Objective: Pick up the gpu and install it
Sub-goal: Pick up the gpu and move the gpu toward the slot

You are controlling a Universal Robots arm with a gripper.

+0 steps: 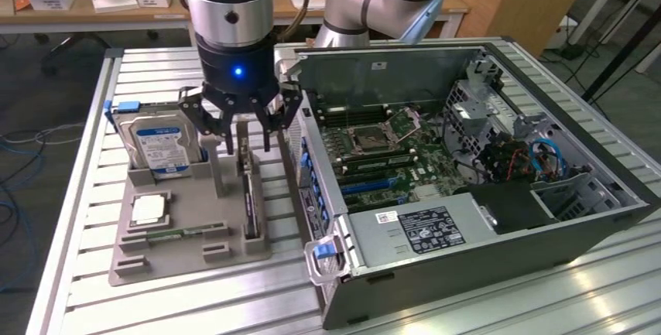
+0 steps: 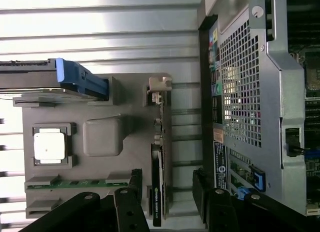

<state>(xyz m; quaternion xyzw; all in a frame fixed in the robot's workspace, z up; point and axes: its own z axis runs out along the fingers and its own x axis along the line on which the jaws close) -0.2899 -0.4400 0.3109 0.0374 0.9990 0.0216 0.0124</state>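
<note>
Gpu (image 1: 250, 203) (image 2: 157, 184): dark thin card, standing on its long edge in a slot of the grey tray (image 1: 186, 261) (image 2: 102, 110), on the tray side nearest the case; its metal bracket end points away from my gripper's fingers in the wrist view. Not yet lifted.

My gripper (image 1: 246, 148) (image 2: 166, 173): released, jaws spread wide, one finger to each side of the gpu's upper edge. I cannot tell whether either finger touches the card.

Hard drive (image 1: 155, 145) (image 2: 30, 75): upright in the tray at its far corner, blue-white label facing out, blue clip on top.

Cpu (image 1: 150, 210) (image 2: 49, 144): flat in a square pocket, between the hard drive and the memory stick.

Memory stick (image 1: 176, 234) (image 2: 80, 183): green, lying in its own slot near the tray's front.

Case (image 1: 465, 250) (image 2: 260, 92): side panel off, just beside the tray on the exterior view's right, motherboard (image 1: 382, 149) exposed.

Worktop (image 1: 186, 304) (image 2: 100, 32): slatted aluminium, carrying tray and case.
</note>
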